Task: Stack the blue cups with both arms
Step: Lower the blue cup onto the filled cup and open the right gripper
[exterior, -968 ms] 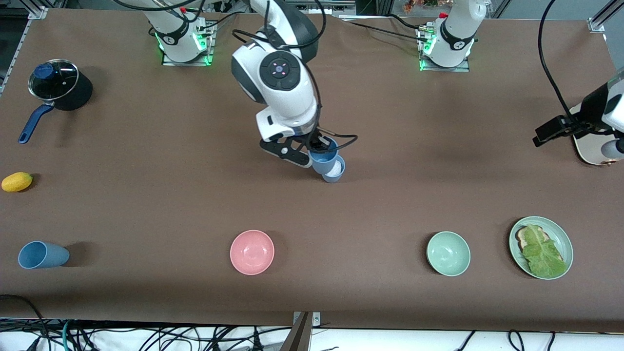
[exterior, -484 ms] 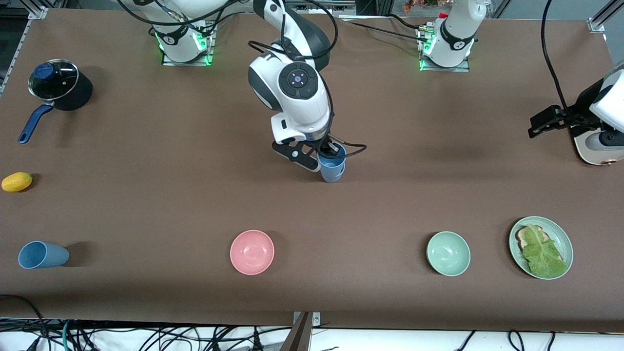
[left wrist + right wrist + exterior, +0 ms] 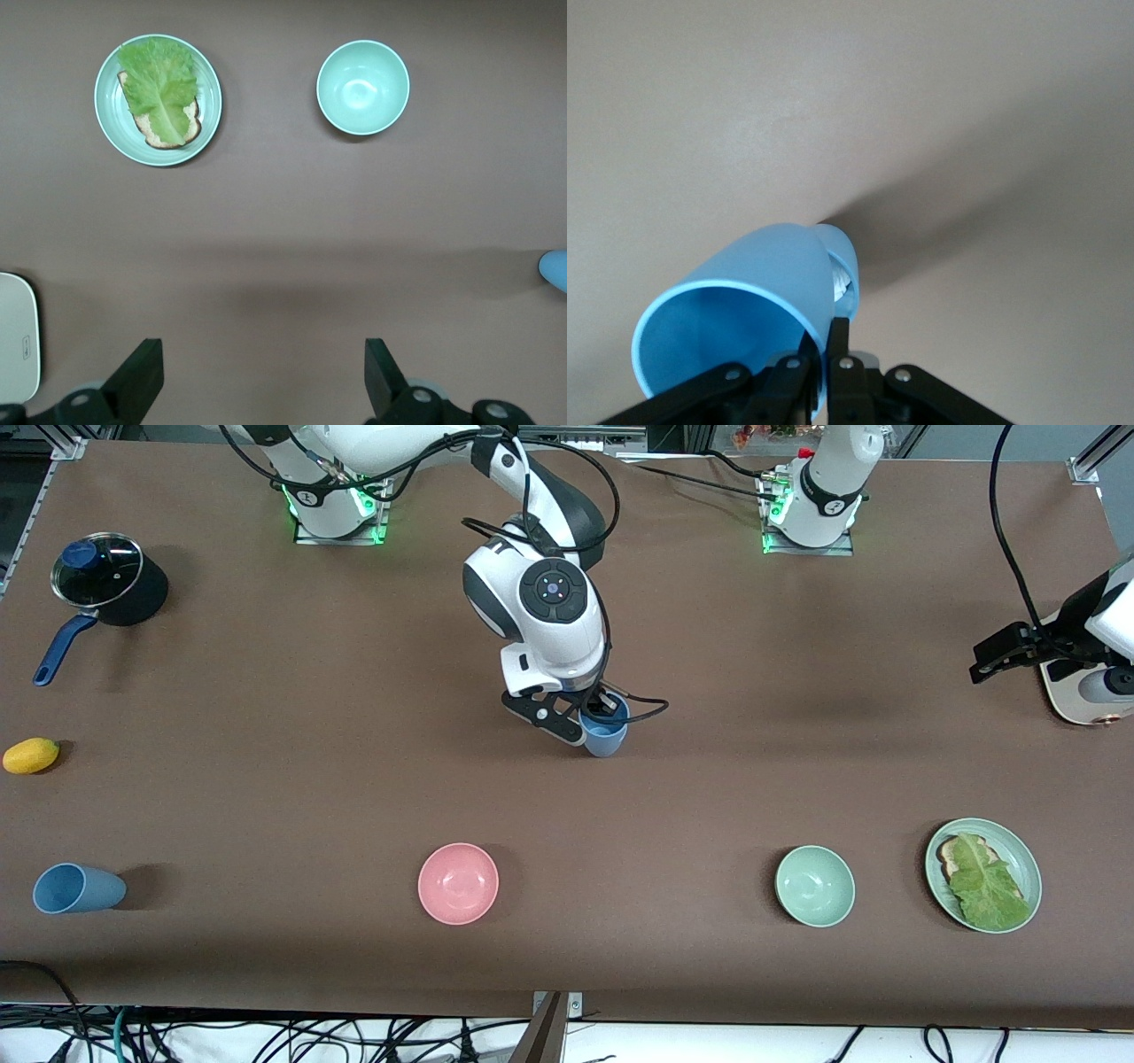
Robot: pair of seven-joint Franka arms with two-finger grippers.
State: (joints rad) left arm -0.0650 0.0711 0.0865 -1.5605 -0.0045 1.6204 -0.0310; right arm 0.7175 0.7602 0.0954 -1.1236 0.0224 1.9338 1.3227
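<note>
The brown matte counter (image 3: 266, 779) carries a black lidded pot (image 3: 111, 589), yellow lemon (image 3: 31, 755), tipped dusty-blue plastic cup (image 3: 78, 888), pink bowl (image 3: 458, 883), pale green bowl (image 3: 815, 886), green plate (image 3: 1026, 868) nearest the left arm's end

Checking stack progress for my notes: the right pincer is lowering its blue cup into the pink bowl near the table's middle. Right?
Not the pink bowl. The front view shows the right pincer, shut on the rim of a matte blue plastic tumbler, lowering it into another blue tumbler standing mid-table.
</note>
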